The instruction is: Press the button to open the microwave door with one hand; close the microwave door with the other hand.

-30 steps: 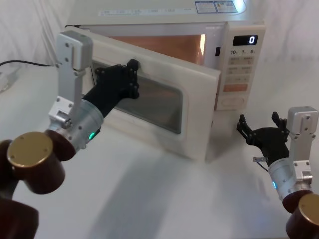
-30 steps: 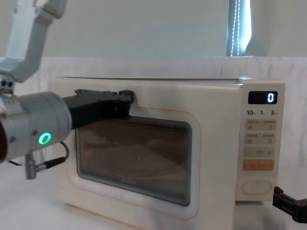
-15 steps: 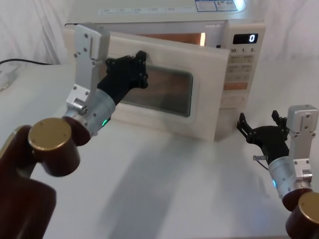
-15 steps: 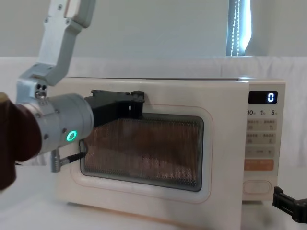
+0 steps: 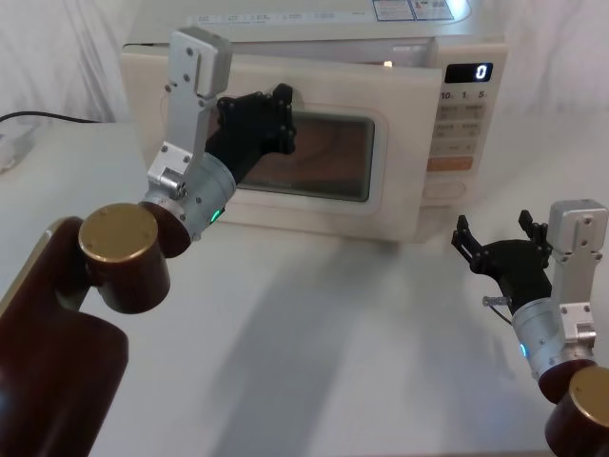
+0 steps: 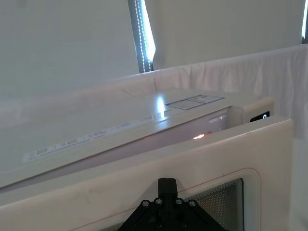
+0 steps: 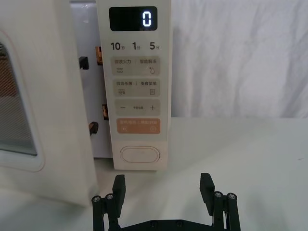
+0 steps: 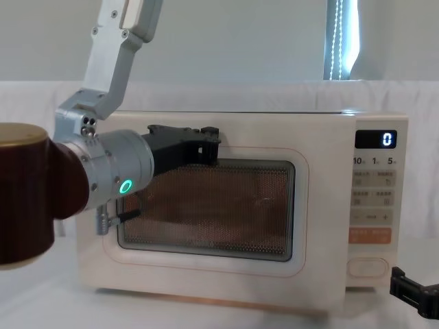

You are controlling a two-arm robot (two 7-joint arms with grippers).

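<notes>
**Door nearly shut, left pincer against its upper edge**

Hidden or unclear: the left pincer's (image 5: 276, 119) tips are bunched dark against the microwave door (image 5: 400, 190), and from the head, chest and left wrist views I cannot tell whether its fingers are spread or pressed together. In the left wrist view a single black tip (image 6: 167, 185) rises against the cream door face (image 6: 226, 154), the rest cut off at the frame edge. In the chest view the right pincer is cropped at the lower corner, a black corner of it (image 8: 415, 293) showing.

Left pincer: it lies against the door's upper left part, just above the dark window (image 8: 219, 205). The door stands slightly ajar; a thin lit gap (image 6: 198, 137) shows between its top edge and the oven body, and in the right wrist view the door's free edge (image 7: 72, 96) stands forward of the control panel (image 7: 134, 72), with latch hooks visible in the gap.

Right pincer (image 7: 163, 190): fingers spread wide, holding nothing, low over the white desk (image 5: 333, 362), apart from the microwave. The button (image 7: 139, 155) sits straight ahead of it, at the bottom of the panel, untouched, below the orange key (image 7: 138, 126). The display (image 7: 132, 19) reads 0.
</notes>
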